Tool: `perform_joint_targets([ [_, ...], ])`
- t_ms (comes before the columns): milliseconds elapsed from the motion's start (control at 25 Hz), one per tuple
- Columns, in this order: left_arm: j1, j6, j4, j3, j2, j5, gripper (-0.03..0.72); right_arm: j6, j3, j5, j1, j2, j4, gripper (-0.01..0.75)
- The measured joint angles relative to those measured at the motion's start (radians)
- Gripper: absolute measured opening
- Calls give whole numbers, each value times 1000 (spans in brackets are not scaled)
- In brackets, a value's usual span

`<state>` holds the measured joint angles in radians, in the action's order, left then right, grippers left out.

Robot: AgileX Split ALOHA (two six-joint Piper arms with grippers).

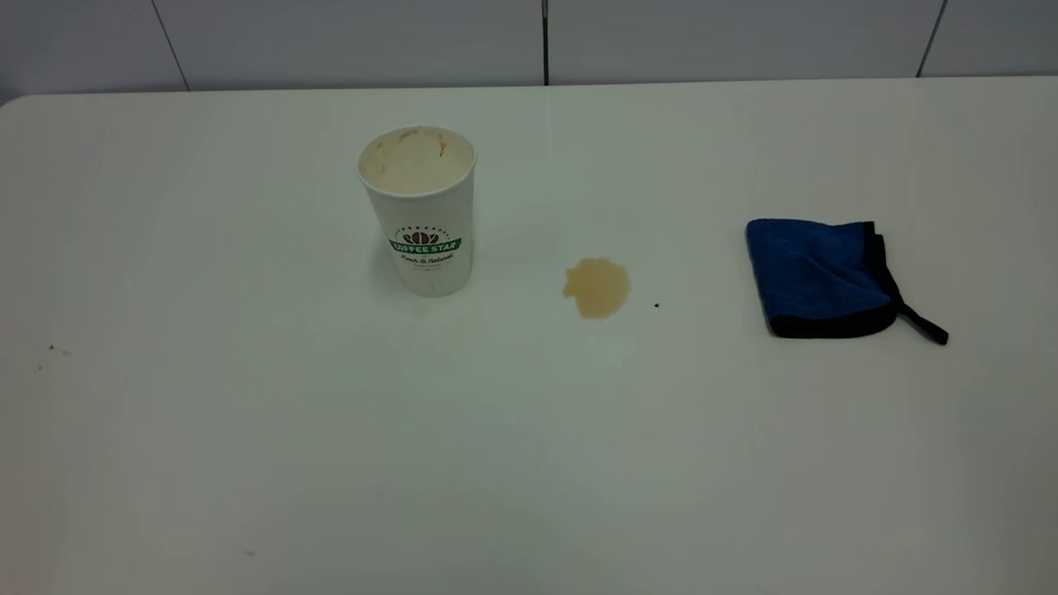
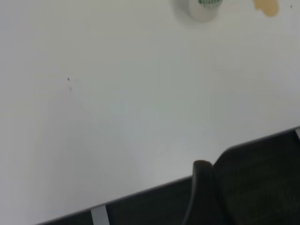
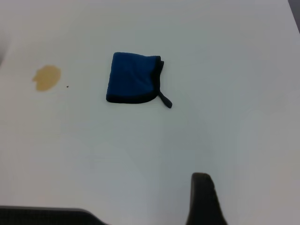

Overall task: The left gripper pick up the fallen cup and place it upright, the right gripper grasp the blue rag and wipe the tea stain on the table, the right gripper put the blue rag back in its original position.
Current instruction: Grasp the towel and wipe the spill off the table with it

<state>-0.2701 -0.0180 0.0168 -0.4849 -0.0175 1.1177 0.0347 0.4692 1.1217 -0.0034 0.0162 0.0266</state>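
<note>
Cup reading "COFFEE STAR" stands upright on my table, tea stain beside it and the blue rag folded well apart. Both grippers sit back near the table edge; I cannot tell their fingers' state.

A grey panelled wall stands behind, seams dark.

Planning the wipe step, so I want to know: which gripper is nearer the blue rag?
Right, judging by the wrist views. The right gripper looks onto the blue rag on its side of the table; the left gripper sees only the cup and tea stain, far off.
</note>
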Motion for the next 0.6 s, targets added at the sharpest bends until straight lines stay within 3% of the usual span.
perform_joint_targets([
  [400, 265, 0, 0, 0, 35, 5, 524, 0, 0, 0, 0, 0, 0, 534],
  [600, 327, 0, 0, 0, 35, 5, 524, 0, 0, 0, 0, 0, 0, 534],
])
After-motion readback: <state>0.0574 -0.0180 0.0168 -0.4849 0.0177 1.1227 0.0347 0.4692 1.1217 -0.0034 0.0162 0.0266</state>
